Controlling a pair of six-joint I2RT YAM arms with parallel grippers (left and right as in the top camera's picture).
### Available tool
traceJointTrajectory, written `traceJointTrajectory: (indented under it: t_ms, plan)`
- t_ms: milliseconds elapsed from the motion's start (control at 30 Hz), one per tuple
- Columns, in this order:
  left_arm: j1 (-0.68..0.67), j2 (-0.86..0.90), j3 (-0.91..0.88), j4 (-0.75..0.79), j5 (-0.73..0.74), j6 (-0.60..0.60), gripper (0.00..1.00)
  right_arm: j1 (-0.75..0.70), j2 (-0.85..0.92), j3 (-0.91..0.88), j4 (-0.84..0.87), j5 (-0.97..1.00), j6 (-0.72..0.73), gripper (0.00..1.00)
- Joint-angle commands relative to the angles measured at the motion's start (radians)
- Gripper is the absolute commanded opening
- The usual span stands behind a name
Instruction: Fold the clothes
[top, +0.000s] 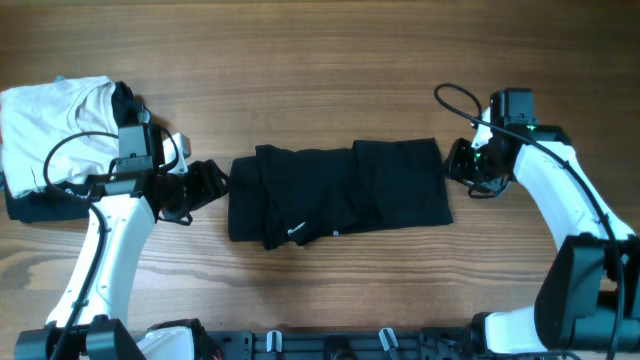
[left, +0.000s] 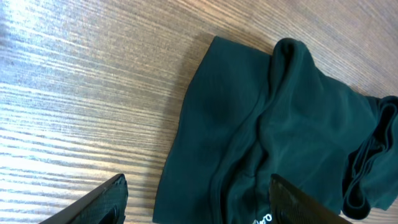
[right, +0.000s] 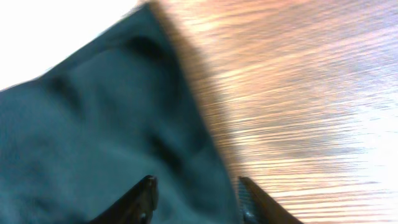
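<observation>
Item: black T-shirt (top: 340, 190), soft fabric, small white logo marks (top: 297, 236) near the front edge
Location: middle of the wooden tabletop (top: 330, 60), lying as a wide band from left to right, between the two hands
Condition: right part flat with a straight edge; left part rumpled, with a raised ridge of cloth visible in the left wrist view (left: 280, 68)
Left hand (top: 200, 185): just beside the shirt's left end, fingertips (left: 109, 199) wide apart, holding nothing
Right hand (top: 462, 165): at the shirt's right edge, fingertips (right: 140, 199) apart with the cloth edge showing between them, not pinched as far as the blurred view shows
Also present: folded white garment (top: 50, 115) at the far left, well apart from the shirt
Step in hand: judged as between folds; the lengthwise fold looks done and the crosswise fold not yet made
Next move calls for: each hand gripping corners at one short end, taking all layers, then carrying that end over the other; the bunched left end probably needs smoothing first
</observation>
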Motion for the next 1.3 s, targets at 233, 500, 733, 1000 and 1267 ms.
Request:
traceJointTrajectory:
  t_ms: [233, 500, 733, 1000, 1267]
  plan:
    - [0.004, 0.007, 0.010, 0.014, 0.020, 0.011, 0.78, 0.346, 0.108, 0.019, 0.049, -0.058, -0.176, 0.14]
    - [0.000, 0.080, -0.022, 0.018, 0.032, 0.061, 0.80, 0.415, 0.284, 0.019, 0.083, -0.227, -0.336, 0.06]
    - [-0.107, 0.312, -0.023, 0.138, 0.176, 0.203, 0.88, 0.415, 0.288, 0.020, 0.081, -0.221, -0.333, 0.05]
    - [-0.186, 0.414, -0.023, 0.215, 0.166, 0.223, 0.88, 0.415, 0.288, 0.020, 0.085, -0.219, -0.333, 0.05]
    - [-0.287, 0.417, -0.023, 0.264, 0.179, 0.222, 0.46, 0.415, 0.288, 0.020, 0.086, -0.219, -0.333, 0.05]
